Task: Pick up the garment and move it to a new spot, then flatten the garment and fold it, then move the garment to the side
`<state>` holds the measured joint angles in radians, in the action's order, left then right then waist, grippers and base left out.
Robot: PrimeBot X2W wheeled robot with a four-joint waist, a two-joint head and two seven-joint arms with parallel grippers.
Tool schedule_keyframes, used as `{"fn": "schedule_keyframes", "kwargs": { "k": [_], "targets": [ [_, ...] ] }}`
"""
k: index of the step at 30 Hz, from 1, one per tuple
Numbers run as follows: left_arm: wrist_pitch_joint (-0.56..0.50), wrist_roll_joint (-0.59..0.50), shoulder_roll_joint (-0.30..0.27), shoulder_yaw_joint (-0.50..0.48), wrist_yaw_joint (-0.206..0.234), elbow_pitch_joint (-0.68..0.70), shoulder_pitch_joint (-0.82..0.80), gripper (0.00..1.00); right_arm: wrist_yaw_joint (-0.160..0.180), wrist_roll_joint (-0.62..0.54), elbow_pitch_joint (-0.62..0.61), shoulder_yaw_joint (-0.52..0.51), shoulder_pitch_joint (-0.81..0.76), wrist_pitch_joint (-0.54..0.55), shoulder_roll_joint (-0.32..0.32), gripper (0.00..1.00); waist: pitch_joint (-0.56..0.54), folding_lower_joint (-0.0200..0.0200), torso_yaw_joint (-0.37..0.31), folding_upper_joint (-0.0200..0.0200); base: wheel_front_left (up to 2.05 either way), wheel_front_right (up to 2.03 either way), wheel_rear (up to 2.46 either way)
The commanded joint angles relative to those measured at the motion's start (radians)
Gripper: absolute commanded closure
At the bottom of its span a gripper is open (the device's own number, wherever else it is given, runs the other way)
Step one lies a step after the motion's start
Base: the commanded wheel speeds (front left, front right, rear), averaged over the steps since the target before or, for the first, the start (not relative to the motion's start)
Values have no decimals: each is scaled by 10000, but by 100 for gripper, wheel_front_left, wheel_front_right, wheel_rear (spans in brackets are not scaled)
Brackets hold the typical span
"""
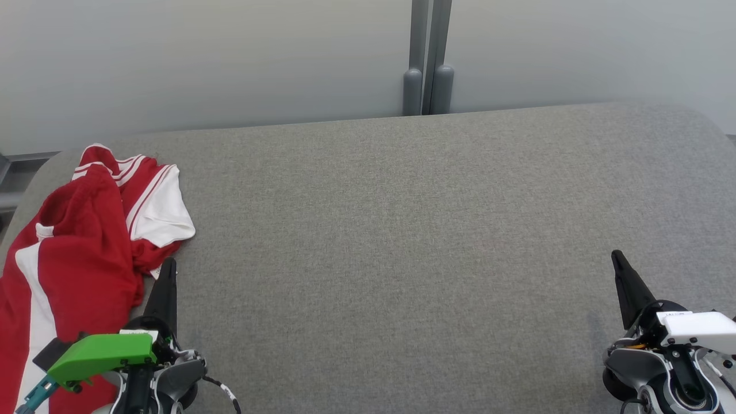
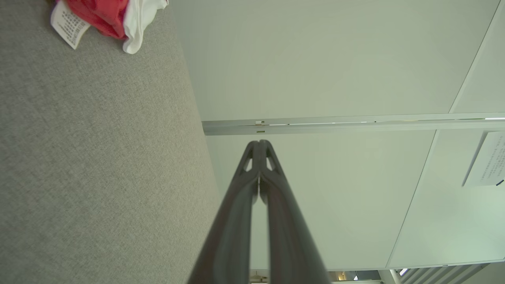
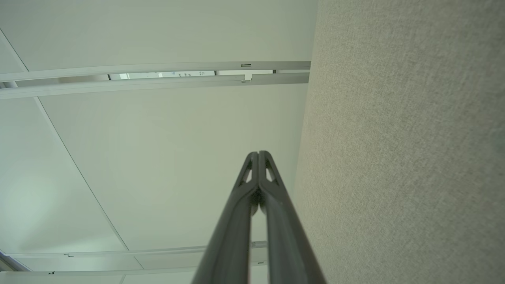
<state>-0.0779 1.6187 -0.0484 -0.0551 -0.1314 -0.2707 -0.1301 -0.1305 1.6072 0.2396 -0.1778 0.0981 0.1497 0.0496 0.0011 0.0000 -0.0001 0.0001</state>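
- The garment (image 1: 80,230), red with white panels and stripes, is seen crumpled at the left of the head view on the grey desk (image 1: 402,230), part of it running off the lower left edge of the frame.
- The left claw (image 1: 168,264) is found at the lower left, fingers pressed together to one dark point, nothing pinched.
- The right claw (image 1: 618,257) is parked at the lower right, likewise pressed together and empty, well apart from the cloth.
- The pick-up is judged to be the step in hand, not yet begun.
- The left claw should be spread first, then lowered onto a raised fold, so that cloth is gathered between the fingers before they are closed.
- A grip near the white sleeve (image 1: 164,213) is advised; a grab in the middle of the heap would likely lift a tangled bundle, harder to flatten later.
- The garment's nearest red edge is seen just beside the left claw's tip, up and to its left in the head view; whether they touch cannot be told.
- In the left wrist view, the cloth and its white care label (image 2: 69,25) are caught in the upper left corner, off to the side of the closed fingers, so a turn towards the heap is called for.
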Motion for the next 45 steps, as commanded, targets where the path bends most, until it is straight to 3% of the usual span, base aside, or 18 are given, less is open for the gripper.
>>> {"fn": "schedule_keyframes", "kwargs": {
  "k": [1,45],
  "targets": [
    [-14,-15,-6,-6,-24,-8,-164,100,-4,-17,16,-9,96,48,16,100,0,0,0,-1,0,0,0],
    [-14,-14,-6,-5,-24,-8,-164,100,-4,-19,16,-9,96,47,16,100,0,0,0,-1,0,0,0]
  ]
}}
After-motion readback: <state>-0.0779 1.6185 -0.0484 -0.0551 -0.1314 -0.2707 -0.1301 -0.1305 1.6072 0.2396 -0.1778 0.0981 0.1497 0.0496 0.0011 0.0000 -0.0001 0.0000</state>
